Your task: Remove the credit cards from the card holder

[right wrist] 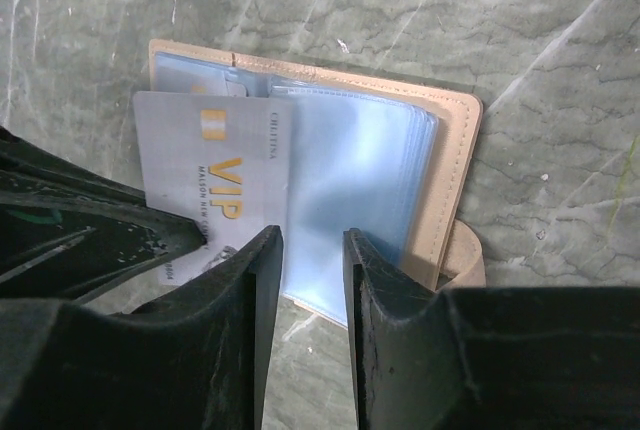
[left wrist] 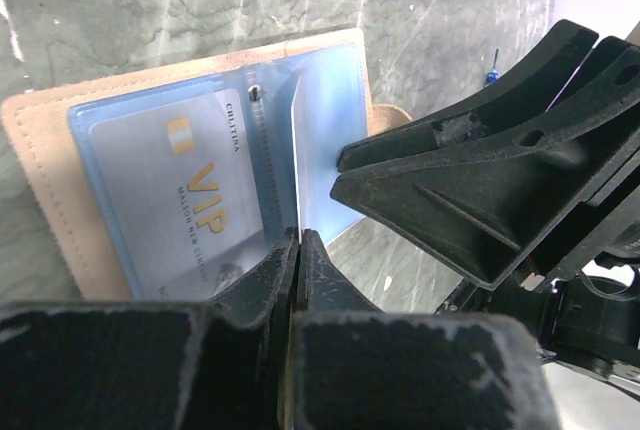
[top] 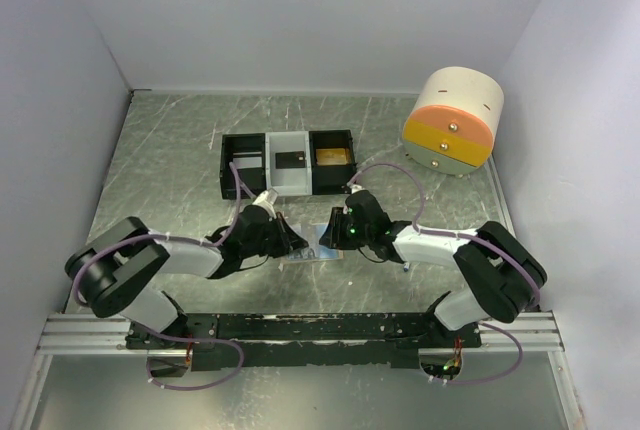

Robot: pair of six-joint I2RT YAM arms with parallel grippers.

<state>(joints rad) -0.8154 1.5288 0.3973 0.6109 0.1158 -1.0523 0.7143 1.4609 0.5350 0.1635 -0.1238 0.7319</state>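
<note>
The tan card holder [top: 318,240] lies open on the table between both grippers. In the left wrist view its tan cover [left wrist: 40,200] frames pale blue plastic sleeves, and a grey VIP card [left wrist: 190,190] sits in the left sleeve. My left gripper [left wrist: 298,235] is shut at the near edge by the spine, pinching a second VIP card that stands upright. My right gripper [right wrist: 310,240] is open, its jaws straddling the near edge of the blue sleeves on the holder's [right wrist: 455,170] right half. The held VIP card is just to the left.
A black-and-white three-compartment tray [top: 228,165] stands just behind the grippers. A round cream, orange and yellow drawer unit [top: 455,120] sits at the back right. White walls close in both sides and the back.
</note>
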